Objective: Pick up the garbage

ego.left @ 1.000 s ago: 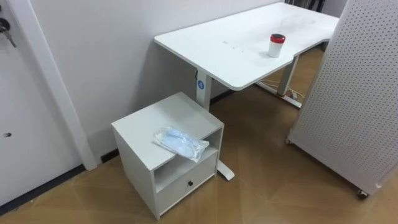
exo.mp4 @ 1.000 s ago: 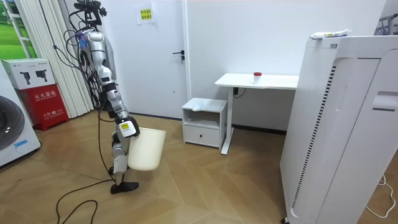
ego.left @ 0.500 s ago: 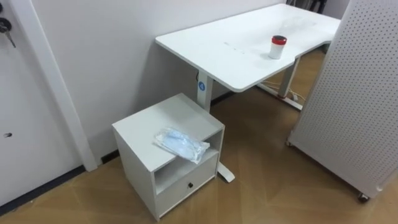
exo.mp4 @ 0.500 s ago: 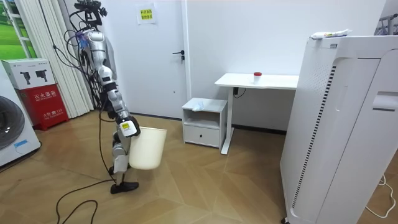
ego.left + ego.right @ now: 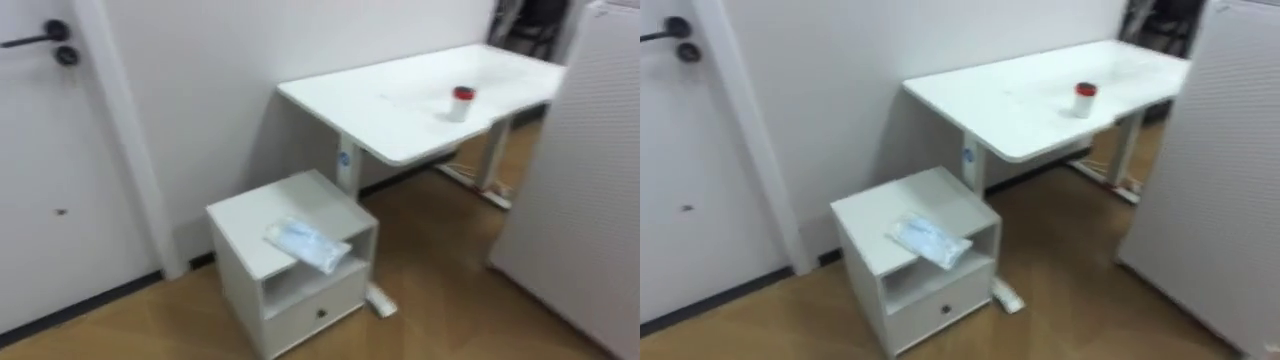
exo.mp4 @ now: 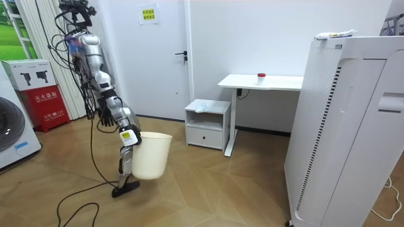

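One beat on, the whole eye view has swung: the door (image 5: 40, 180) now fills its left and the desk (image 5: 400, 110) sits further right. That is the camera's own turn, not the things'. In the room view the trunk has tipped toward the room view's left, while the bin (image 6: 151, 157) and the right hand (image 6: 129, 135) at its rim have edged toward the cabinet (image 5: 250, 218). Its fingers are nearly shut on the rim, so the bin is held. The wrapper (image 5: 308, 245) lies unmoved on the cabinet top, well ahead of the hand, one end overhanging the front edge. Likely reading: approach under way, wrapper not picked yet. The floor (image 6: 189, 183) between hand and cabinet is bare, with ample room. Past the cabinet the desk's leg stands just beside it, and the panel (image 5: 590, 180) closes that side. A can (image 5: 461, 103) stands on the desk, farther from the hand.
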Tool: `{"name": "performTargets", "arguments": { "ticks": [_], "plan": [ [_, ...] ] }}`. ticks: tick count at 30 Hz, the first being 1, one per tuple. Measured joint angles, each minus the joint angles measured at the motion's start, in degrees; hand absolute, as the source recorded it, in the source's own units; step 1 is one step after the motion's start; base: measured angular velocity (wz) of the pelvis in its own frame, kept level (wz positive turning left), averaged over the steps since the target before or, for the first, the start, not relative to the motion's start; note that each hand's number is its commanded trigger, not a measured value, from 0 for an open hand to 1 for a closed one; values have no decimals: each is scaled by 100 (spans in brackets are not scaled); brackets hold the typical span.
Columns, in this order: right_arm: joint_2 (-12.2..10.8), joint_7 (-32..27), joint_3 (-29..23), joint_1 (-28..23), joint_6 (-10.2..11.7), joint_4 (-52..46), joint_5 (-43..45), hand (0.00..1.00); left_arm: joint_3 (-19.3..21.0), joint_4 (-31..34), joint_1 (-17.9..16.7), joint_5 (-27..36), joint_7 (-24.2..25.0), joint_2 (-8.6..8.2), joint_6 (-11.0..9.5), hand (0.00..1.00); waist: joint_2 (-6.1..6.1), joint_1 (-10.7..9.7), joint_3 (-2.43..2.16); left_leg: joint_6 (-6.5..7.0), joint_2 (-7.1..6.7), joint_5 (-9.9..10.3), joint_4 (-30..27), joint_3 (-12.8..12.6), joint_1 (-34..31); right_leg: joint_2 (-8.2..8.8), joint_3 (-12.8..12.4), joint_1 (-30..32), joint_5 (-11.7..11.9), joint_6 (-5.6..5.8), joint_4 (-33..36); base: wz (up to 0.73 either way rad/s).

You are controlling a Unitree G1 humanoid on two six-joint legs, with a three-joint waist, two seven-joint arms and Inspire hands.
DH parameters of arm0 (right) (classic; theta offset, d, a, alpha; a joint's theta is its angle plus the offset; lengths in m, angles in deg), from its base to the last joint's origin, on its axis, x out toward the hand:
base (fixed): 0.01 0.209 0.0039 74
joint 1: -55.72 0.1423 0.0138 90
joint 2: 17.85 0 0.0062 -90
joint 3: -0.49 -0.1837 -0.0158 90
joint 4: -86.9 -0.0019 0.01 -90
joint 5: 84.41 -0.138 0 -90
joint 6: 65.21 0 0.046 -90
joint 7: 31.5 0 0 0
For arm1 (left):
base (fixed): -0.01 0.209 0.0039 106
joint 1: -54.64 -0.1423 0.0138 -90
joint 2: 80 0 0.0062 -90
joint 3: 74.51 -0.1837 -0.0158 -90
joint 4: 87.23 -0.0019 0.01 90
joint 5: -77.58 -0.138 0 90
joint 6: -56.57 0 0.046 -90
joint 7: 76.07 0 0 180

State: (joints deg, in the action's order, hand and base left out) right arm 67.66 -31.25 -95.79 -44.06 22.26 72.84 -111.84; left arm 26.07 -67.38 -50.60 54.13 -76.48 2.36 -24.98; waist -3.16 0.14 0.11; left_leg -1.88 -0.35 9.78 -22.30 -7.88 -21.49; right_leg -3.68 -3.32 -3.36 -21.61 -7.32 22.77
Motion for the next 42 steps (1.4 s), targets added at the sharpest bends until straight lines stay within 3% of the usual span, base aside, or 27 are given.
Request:
{"name": "performTargets", "arguments": {
  "ticks": [1,2,3,4,5,6,7,8,10,12,14,16,17,19,20,21,22,23,25,27,29,30,31,32,34,38,42],
  "plan": [
    [46,-49,11,-38,2,1,13,100,28,-2,-86,133,0,3,-1,0,45,53,9,0,7,-235,680,2,-45,-2,-140,-63,-21,51,-31,-51],
    [65,-70,18,-51,-2,1,25,100,46,-3,-133,174,0,2,-1,0,65,53,6,-1,31,-332,945,3,-61,0,-186,-112,-56,53,-43,-57],
    [84,-111,54,-94,-1,-13,67,100,61,-10,-189,263,-6,7,-4,0,109,47,20,45,102,-628,1232,2,-55,37,-219,-271,-160,36,-97,-50],
    [72,-143,54,-164,-8,-43,124,100,101,-16,-183,326,-14,10,-26,0,55,38,1,109,64,-1042,1179,-52,-13,127,-334,-393,-300,84,-127,-48],
    [78,-148,54,-177,-13,-43,147,100,117,-17,-164,365,-14,0,-65,0,26,28,-7,169,33,-1222,1131,-95,-2,180,-382,-433,-361,117,-139,-42],
    [90,-171,53,-195,-7,-60,259,100,123,-28,-118,393,-13,-18,-173,0,-17,28,-1,360,-58,-1451,933,-138,-18,309,-431,-543,-461,201,-221,-49],
    [92,-230,54,-193,-8,-56,329,100,119,-32,-30,438,-14,-14,-294,0,-80,45,5,490,-150,-1466,633,-159,-55,479,-328,-632,-518,308,-284,-59],
    [92,-245,52,-170,-5,-57,343,100,123,-22,-7,474,-22,-6,-365,0,-97,66,-1,575,-200,-1420,470,-166,-73,562,-230,-688,-548,378,-329,-72],
    [112,-282,51,-146,12,-112,352,100,85,-5,192,689,-72,32,-502,0,-160,95,25,681,-252,-855,-286,-305,-198,837,165,-883,-502,659,-396,-52],
    [110,-315,47,-105,-8,-214,459,100,20,-6,393,707,-116,54,-568,0,-181,114,6,749,-270,-482,-662,-396,-270,969,304,-870,-479,738,-163,-12],
    [112,-394,41,-80,-2,-270,524,100,-68,-27,518,704,-165,49,-596,0,-145,109,-11,823,-346,-140,-919,-447,-279,1116,411,-753,-497,875,391,4],
    [131,-532,37,94,-7,-363,525,100,-194,27,639,759,-245,53,-593,0,-147,104,-14,961,-521,166,-1055,-442,-137,1377,691,-380,-212,1206,1543,18],
    [130,-547,37,154,-4,-366,524,100,-247,34,659,823,-307,60,-595,0,-154,106,-4,999,-559,209,-1045,-446,-78,1436,720,-258,-54,1220,1879,15],
    [113,-538,40,366,13,-429,522,100,-456,49,804,819,-479,87,-610,0,-64,143,7,1083,-617,400,-1028,-351,158,1557,793,255,1002,1150,3019,11],
    [91,-511,45,405,31,-441,524,100,-498,49,850,818,-522,100,-616,0,-21,147,6,1097,-622,432,-1002,-304,222,1570,837,363,1195,1127,3211,10],
    [37,-438,57,524,82,-489,516,100,-524,46,950,820,-643,125,-647,0,18,175,17,1145,-622,487,-894,-252,335,1607,898,698,1226,1096,3588,16],
    [-15,-371,69,630,165,-513,481,100,-528,50,994,821,-770,133,-666,0,21,161,61,1126,-616,474,-784,-183,458,1620,1023,1064,1006,1079,3824,17],
    [-33,-358,111,636,193,-555,455,100,-536,90,1069,822,-832,126,-675,0,56,158,59,1121,-596,471,-731,-137,520,1607,1096,1206,865,1074,3830,21],
    [-51,-265,327,663,284,-746,385,100,-704,398,1045,938,-1052,122,-762,0,125,119,75,1091,-509,452,-518,35,725,1490,1186,1691,464,1061,3242,22],
    [-51,-199,471,692,382,-791,337,100,-758,624,1067,1022,-1176,115,-900,0,135,70,86,1073,-440,449,-391,110,826,1455,1270,1845,392,1061,2314,29],
    [-69,-141,586,697,469,-788,315,100,-850,810,1074,1027,-1331,108,-1021,0,95,7,63,1020,-427,420,-209,240,973,1452,1283,1800,467,1069,1112,24],
    [-73,-75,695,700,543,-745,313,100,-924,881,1092,1023,-1428,97,-1132,0,55,4,43,982,-426,405,-89,267,1066,1411,1268,1709,837,1097,337,27],
    [-80,-27,762,681,628,-690,323,100,-976,884,1150,1020,-1510,60,-1225,0,92,-20,20,926,-373,414,-20,370,1141,1307,1279,1533,1316,1210,-45,23],
    [-86,-8,771,670,651,-665,324,100,-974,898,1184,1008,-1539,27,-1271,0,100,-25,0,896,-325,416,29,392,1186,1225,1311,1421,1389,1196,-213,12],
    [-110,67,928,722,767,-575,317,100,-996,1058,1277,1014,-1687,-10,-1416,0,167,-8,30,805,-234,362,301,457,1324,1055,1377,1146,1563,1154,-753,0],
    [-102,131,942,838,836,-382,377,100,-1081,1485,1366,991,-1941,28,-1619,0,191,-77,38,728,-211,299,583,508,1546,1000,1441,992,1567,1126,-922,3],
    [-126,307,953,976,957,-178,507,100,-1100,1728,1745,749,-2113,14,-1883,0,168,-165,79,719,-169,296,673,479,1662,967,1451,935,1535,1125,-925,-4]
  ]
}}
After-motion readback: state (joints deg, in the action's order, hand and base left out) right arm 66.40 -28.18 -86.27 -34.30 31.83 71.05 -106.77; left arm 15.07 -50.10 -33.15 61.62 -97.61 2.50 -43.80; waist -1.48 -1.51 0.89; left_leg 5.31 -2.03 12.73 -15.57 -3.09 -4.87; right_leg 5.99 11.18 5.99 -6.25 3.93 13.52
